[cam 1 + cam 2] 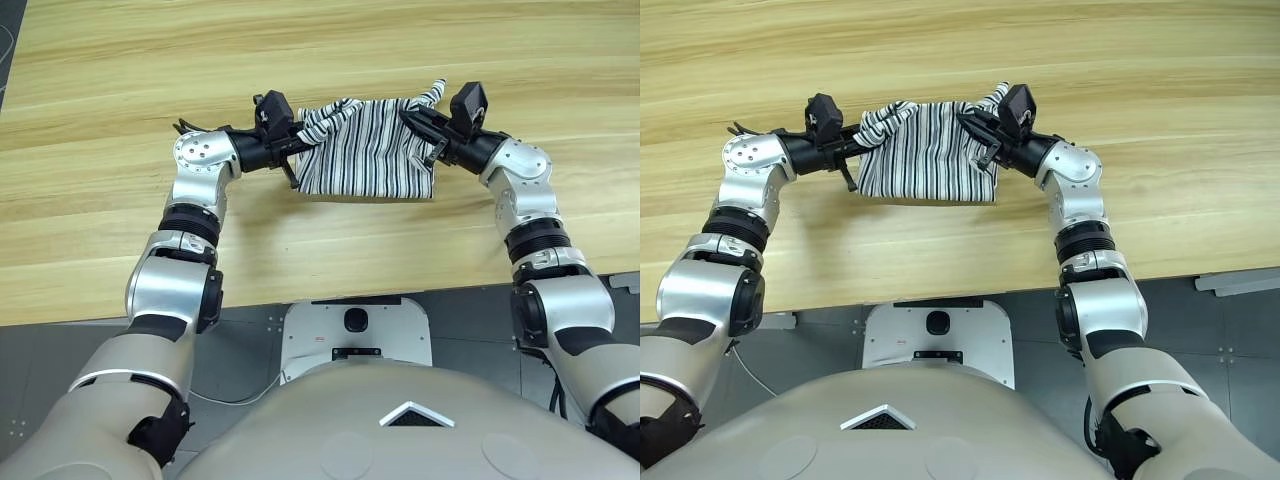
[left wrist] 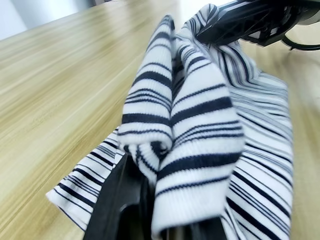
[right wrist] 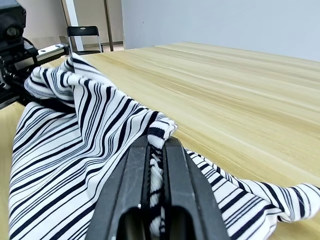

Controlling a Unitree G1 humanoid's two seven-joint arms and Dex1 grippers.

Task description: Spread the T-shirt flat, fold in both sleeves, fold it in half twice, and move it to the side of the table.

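1. One striped T-shirt (image 1: 368,150), already a compact block, lies on the table (image 1: 150,80) at robot's 12 o'clock. Far edge bunched & lifted, near hem on the wood.
2. Long axis runs 9–3 o'clock, strung btwn both grippers.
3. Left gripper (image 1: 296,158) at shirt's 9 o'clock edge, clenched on fabric. Right gripper (image 3: 155,150) at its 2 o'clock corner, pinching a fold.
4. Neither arm nearer, both touching cloth. Next move prob. has both letting go and moving apart, cloth left on the table.
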